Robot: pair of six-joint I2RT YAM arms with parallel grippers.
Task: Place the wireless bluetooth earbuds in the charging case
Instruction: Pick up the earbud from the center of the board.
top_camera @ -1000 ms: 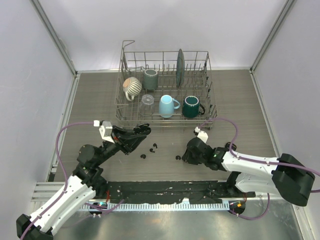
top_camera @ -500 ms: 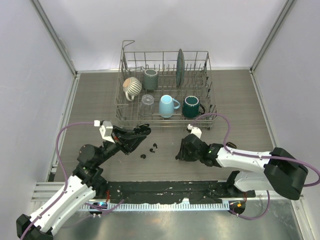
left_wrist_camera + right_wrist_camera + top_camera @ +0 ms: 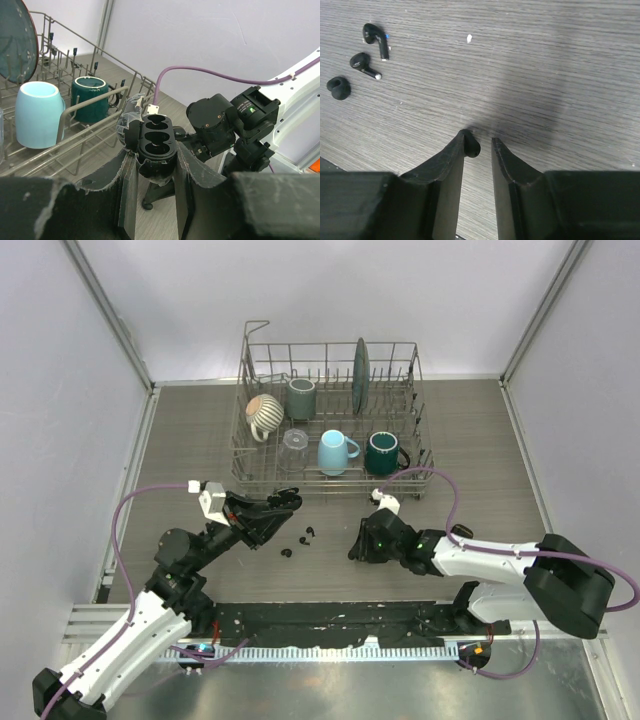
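**Right fingers (image 3: 501,155) around one earbud (image 3: 471,145) on the table (image 3: 560,60), charging case (image 3: 156,137) held in my left fingers (image 3: 127,172).**

My right fingers are low and narrowly spread, not yet pinching. The bud touches one finger, with a gap showing to the other. I judge the step in hand to be the pickup. To do it well I should centre myself so both fingers meet the bud together. Otherwise the closing finger may roll it or flick it out. I should close gently and lift straight up. The other three earbuds (image 3: 364,65) lie in a loose cluster well apart, so they are no obstacle. My left fingers are pressed on the open case, its empty sockets tilted toward my right arm.
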